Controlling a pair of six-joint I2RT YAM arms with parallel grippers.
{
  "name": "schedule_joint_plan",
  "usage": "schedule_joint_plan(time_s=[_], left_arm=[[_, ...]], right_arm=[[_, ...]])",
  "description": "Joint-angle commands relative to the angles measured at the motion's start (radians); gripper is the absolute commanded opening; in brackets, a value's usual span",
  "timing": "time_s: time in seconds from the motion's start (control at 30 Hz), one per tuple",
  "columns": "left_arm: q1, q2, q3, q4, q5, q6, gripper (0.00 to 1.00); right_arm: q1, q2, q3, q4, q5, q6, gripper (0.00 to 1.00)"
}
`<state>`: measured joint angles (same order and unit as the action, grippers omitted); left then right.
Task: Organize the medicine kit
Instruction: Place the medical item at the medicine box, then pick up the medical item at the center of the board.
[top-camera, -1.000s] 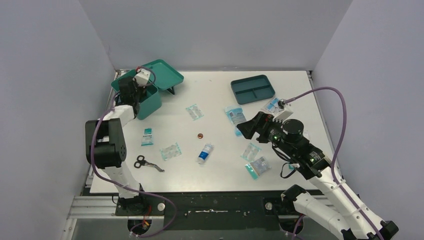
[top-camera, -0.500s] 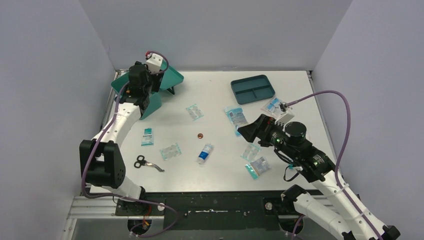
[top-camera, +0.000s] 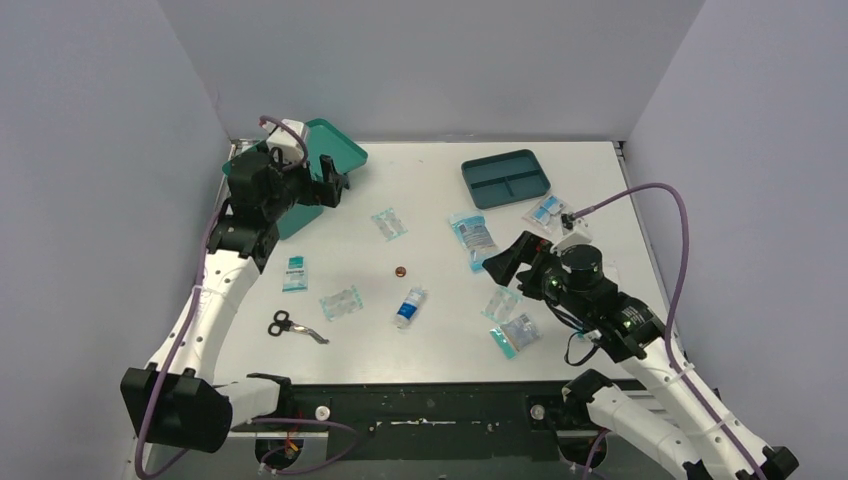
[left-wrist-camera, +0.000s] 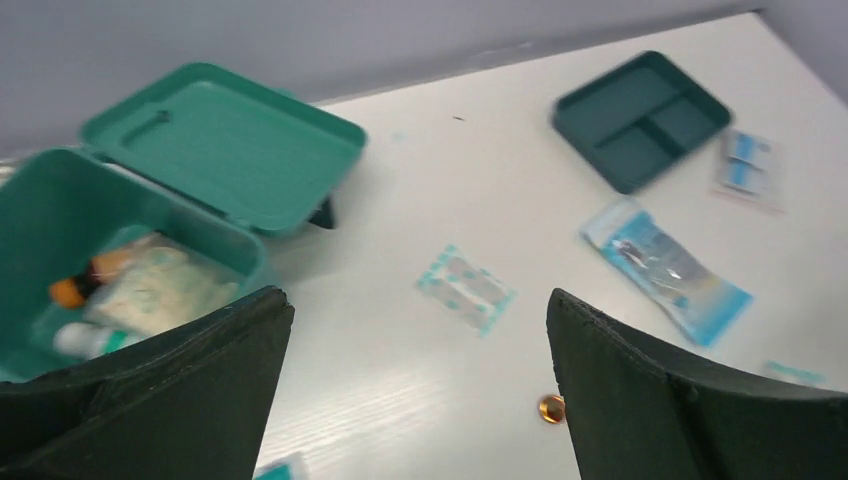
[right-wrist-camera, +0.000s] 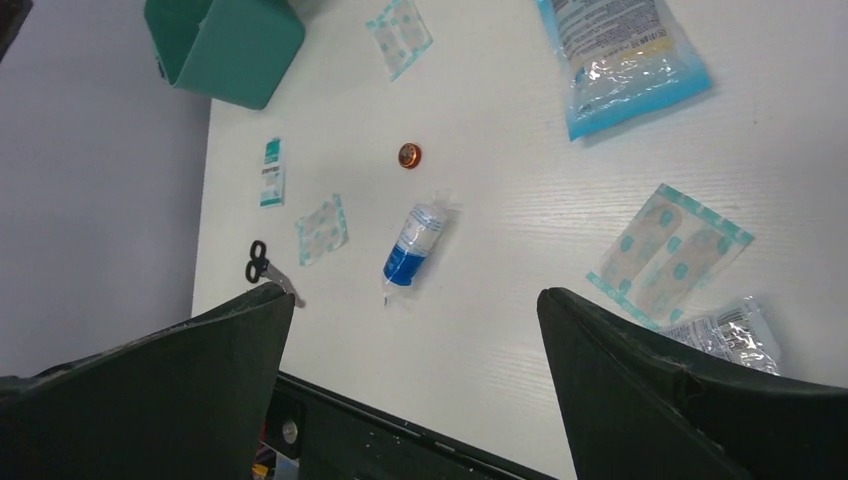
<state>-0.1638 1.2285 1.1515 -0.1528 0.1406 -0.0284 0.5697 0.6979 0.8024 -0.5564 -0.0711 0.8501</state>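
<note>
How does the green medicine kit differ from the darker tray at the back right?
The medicine kit is a deep, lighter green box with a hinged lid standing open; the tray is shallow, darker, lidless and divided. The medicine kit holds supplies; the tray is empty. Both are rectangular and teal-toned.

One kit (top-camera: 338, 148), one tray (top-camera: 506, 178), one scissors (top-camera: 296, 328), one vial (top-camera: 409, 306), one disc (top-camera: 401, 271), perhaps seven sachets (top-camera: 389, 224).
</note>
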Motion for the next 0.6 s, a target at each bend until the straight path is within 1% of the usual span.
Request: schedule_joint_plan(time_s=[0.0, 0.1, 0.17, 0.3, 0.47, 0.57], left_arm=[[-0.032, -0.037, -0.077, -0.028, 0.269, -0.192, 0.97], [-0.065, -0.06, -0.124, -0.059, 0.314, -0.242, 0.97], [-0.085, -0.078, -0.17, -0.071, 0.317, -0.286, 0.97], [-0.091, -0.109, -0.281, -0.054, 0.319, -0.35, 0.97], [-0.095, -0.127, -0.359, -0.085, 0.244, -0.379, 0.97], [-0.099, -0.148, -0.389, -0.075, 0.206, -0.364, 0.97]], right_arm=[[-0.004, 0.05, 0.001, -0.02, 0.08, 0.019, 1.0], [-0.004, 0.102, -0.001, -0.017, 0.116, 0.021, 1.0], [-0.005, 0.139, -0.002, -0.016, 0.143, 0.021, 1.0], [-0.007, 0.21, -0.009, 0.017, 0.182, 0.023, 1.0], [-0.036, 0.306, -0.061, 0.09, 0.255, 0.028, 1.0], [-0.107, 0.364, -0.103, 0.187, 0.17, -0.015, 1.0]])
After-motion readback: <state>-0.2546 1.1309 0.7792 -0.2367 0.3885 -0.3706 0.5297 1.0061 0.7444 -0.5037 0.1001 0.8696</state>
